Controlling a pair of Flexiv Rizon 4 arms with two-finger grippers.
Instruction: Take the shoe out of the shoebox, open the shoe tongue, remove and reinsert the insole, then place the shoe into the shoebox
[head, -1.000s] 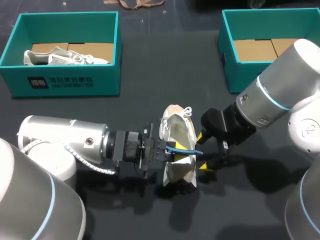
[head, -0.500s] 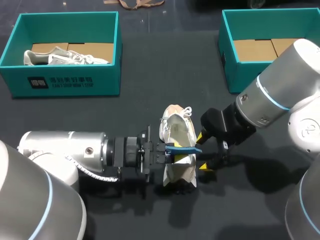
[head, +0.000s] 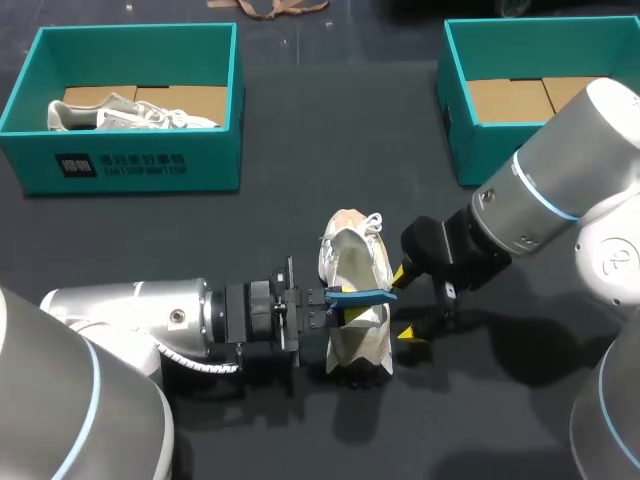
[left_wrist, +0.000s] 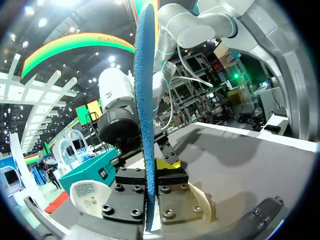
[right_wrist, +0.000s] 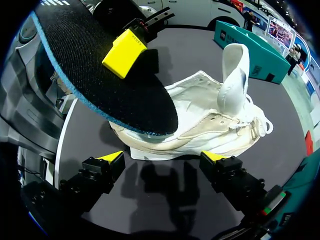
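The left claw (left_wrist: 147, 185) pinches one end of the insole (left_wrist: 146, 100), just above the white shoe (head: 355, 265) standing upright; the right claw (right_wrist: 162, 157) gapes, holding nothing, beside the sole. The insole looks light, thin and bendy, so it is best gripped flat near an end. Dark matte worktop (head: 300, 150); teal shoeboxes (head: 470, 140) well apart

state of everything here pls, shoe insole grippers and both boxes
white low-top shoe, out of the box, tongue lifted open
black blue-edged insole, out of the shoe, held in the air
left gripper, shut on the insole
right gripper, open, beside the shoe
left teal cardboard shoebox, lidless, second white shoe inside
right teal cardboard shoebox, lidless, cardboard floor showing
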